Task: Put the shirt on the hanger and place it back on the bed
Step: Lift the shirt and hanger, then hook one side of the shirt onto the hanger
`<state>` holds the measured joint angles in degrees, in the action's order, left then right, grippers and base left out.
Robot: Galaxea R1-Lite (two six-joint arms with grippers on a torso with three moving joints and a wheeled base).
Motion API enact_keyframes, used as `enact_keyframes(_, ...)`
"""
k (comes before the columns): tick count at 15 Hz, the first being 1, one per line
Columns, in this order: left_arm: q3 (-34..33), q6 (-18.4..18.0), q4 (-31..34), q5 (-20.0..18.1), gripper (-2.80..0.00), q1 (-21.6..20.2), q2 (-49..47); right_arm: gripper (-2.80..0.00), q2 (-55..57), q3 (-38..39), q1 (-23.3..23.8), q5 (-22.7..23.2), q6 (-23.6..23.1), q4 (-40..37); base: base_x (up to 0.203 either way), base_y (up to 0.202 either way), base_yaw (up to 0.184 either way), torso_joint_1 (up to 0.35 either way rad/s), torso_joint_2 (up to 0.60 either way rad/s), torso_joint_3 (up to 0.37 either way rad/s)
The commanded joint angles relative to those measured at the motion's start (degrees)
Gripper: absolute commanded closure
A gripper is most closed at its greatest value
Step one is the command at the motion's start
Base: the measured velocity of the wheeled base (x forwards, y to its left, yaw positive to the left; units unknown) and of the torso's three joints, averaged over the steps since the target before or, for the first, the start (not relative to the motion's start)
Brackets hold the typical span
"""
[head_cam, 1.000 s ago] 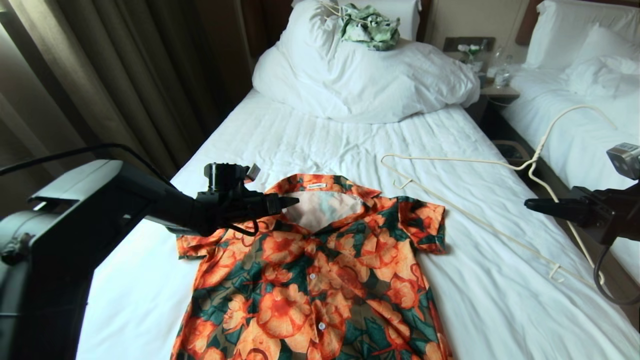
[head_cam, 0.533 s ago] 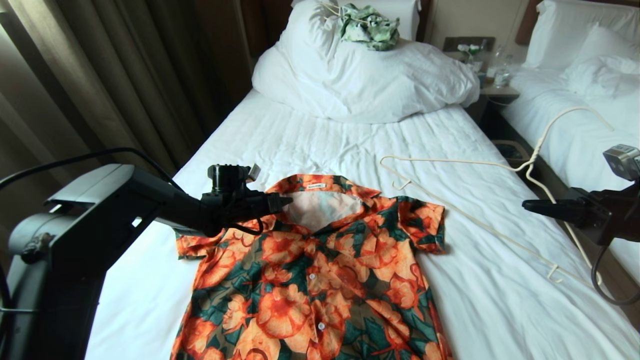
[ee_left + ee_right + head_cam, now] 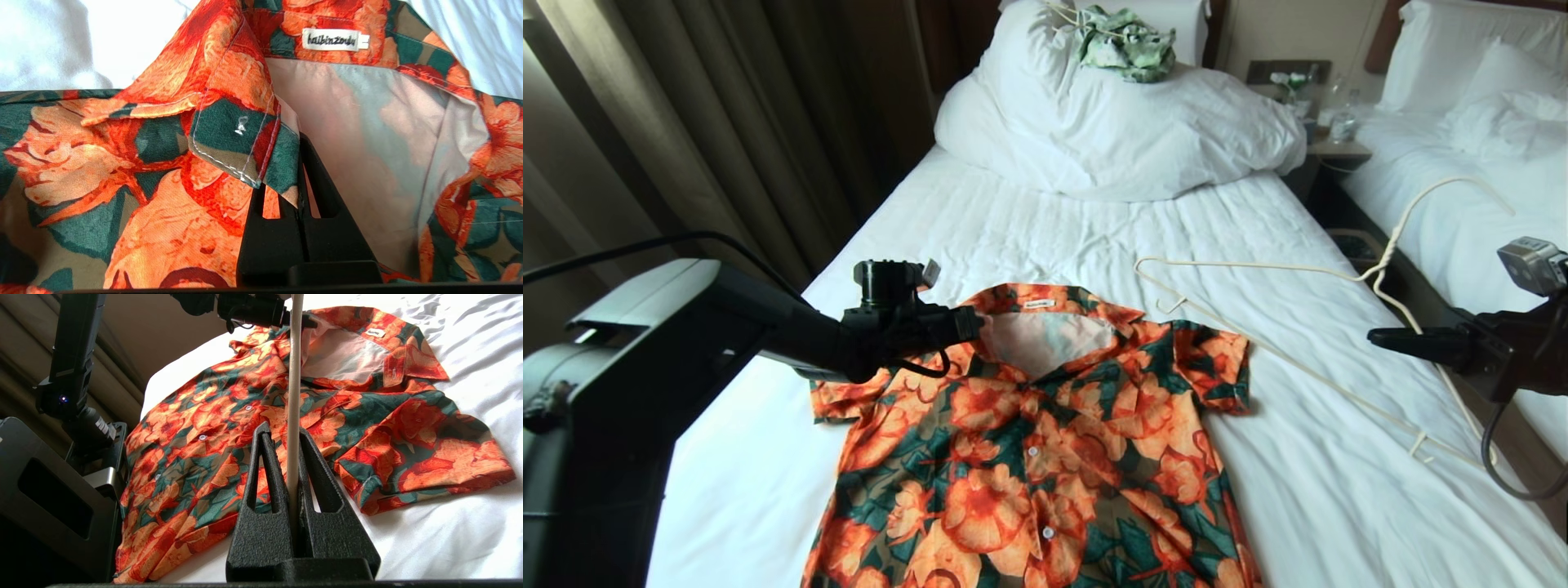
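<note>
The shirt (image 3: 1045,441), orange flowers on dark green, lies flat and buttoned on the bed (image 3: 1029,220) with its collar toward the headboard. My left gripper (image 3: 976,325) is at the collar's left side, shut on the edge of the fabric there; the left wrist view has the collar point (image 3: 241,143) draped over the closed gripper (image 3: 288,163). The cream wire hanger (image 3: 1382,265) hangs above the sheet to the right of the shirt. My right gripper (image 3: 1380,336) is shut on its wire (image 3: 293,375), which runs up between the fingertips (image 3: 263,433).
A bulky white duvet (image 3: 1111,122) lies heaped at the head of the bed with a pale green garment (image 3: 1127,41) on top. Dark curtains (image 3: 727,122) run along the left. A nightstand (image 3: 1339,147) and a second white bed (image 3: 1462,204) are on the right.
The left gripper has closed on the shirt's collar edge and pulled back slightly. The right gripper and the hanger have drifted a little to the left.
</note>
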<state>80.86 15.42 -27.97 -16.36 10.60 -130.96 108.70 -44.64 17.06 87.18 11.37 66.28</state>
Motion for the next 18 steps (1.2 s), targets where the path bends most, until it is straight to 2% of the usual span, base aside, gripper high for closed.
enact_keyframes(1, -2.24, 0.11, -0.07, 0.07, 0.00, 0.65, 5.24, 0.00, 0.37, 0.33, -1.24, 0.48, 0.05, 0.43, 0.000, 0.000, 0.000, 0.000, 0.00, 0.000)
enact_keyframes(3, -4.53, 0.08, 0.36, 0.69, 0.00, 2.39, 11.29, 0.00, 0.32, 1.16, -2.79, 0.48, 0.05, 0.48, 0.000, 0.000, 0.000, 0.000, 0.00, 0.000)
enact_keyframes(6, -6.62, 0.00, 4.83, 4.03, 0.00, 7.94, 20.56, 0.00, 0.90, 2.11, -5.37, 0.48, -0.04, 0.52, 0.000, 0.000, 0.000, 0.000, 0.00, 0.000)
enact_keyframes(9, -9.64, -0.02, 9.20, 8.25, 0.00, 16.75, 27.58, 0.00, 1.11, 3.24, -7.58, 0.48, -0.04, 0.60, 0.000, 0.000, 0.000, 0.000, 0.00, 0.000)
enact_keyframes(12, -11.16, -0.21, 10.47, 14.85, 0.00, 25.34, 30.35, 0.00, 2.77, 3.17, -9.07, 0.48, -0.04, 0.60, 0.000, 0.000, 0.000, 0.000, 0.00, 0.000)
enact_keyframes(14, -11.14, -0.32, 11.24, 17.11, 0.00, 28.59, 30.72, 0.00, 4.04, 3.39, -11.30, 0.48, -0.04, 0.60, 0.000, 0.000, 0.000, 0.000, 0.00, 0.000)
enact_keyframes(18, -10.74, -0.57, 11.28, 17.42, 0.00, 31.23, 30.85, 0.00, 6.08, 3.42, -12.48, 0.48, -0.04, 0.63, 0.000, 0.000, 0.000, 0.000, 0.00, 0.000)
